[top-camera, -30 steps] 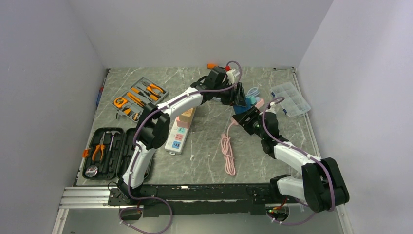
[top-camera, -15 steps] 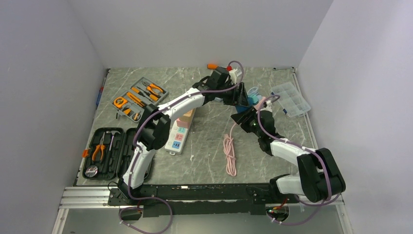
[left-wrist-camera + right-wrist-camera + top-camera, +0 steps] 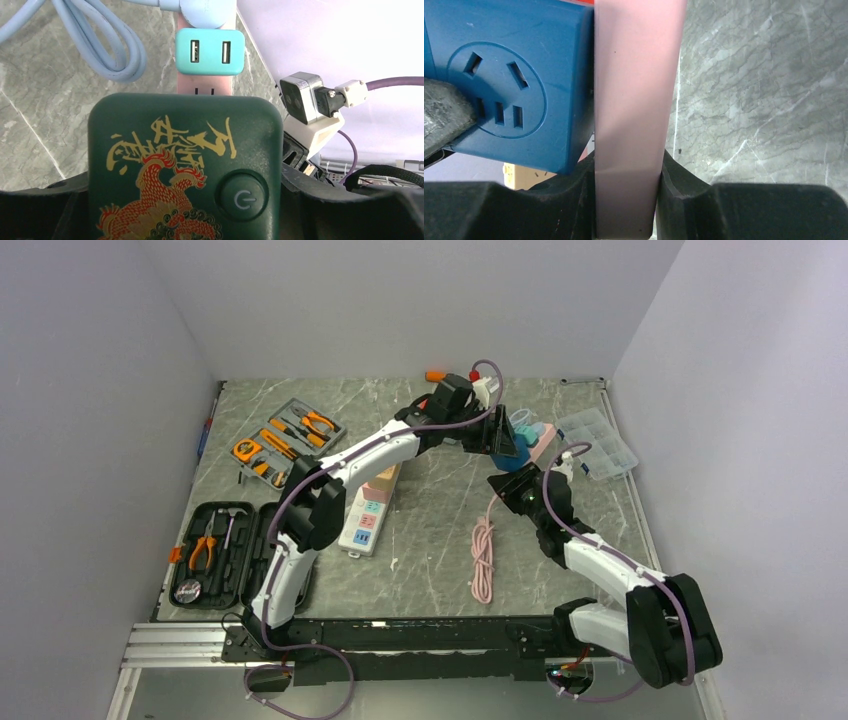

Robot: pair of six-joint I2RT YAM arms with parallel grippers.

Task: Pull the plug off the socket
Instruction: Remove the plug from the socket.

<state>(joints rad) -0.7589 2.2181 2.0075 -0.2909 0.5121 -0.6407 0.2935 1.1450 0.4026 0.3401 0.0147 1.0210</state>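
Left gripper (image 3: 498, 440) clamped around dark green cube plug (image 3: 182, 165), apparently seated on pink socket strip (image 3: 636, 100), far right of table (image 3: 430, 535). Right gripper (image 3: 626, 197) pinches the strip, bracing it. Separation looks pending. Next likely needs a straight pull apart with the strip held firm.

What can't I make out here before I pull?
- Left wrist view: the plug covers its own joint with the strip; seated or free, cannot tell.
- Same view: fingertips of the left claw are hidden beside the plug and cut off by the bottom edge.
- Right wrist view: the strip's ends are cut off by the frame; the right claw clamps it.
- Top view: the joint is too small, and the left claw covers it.
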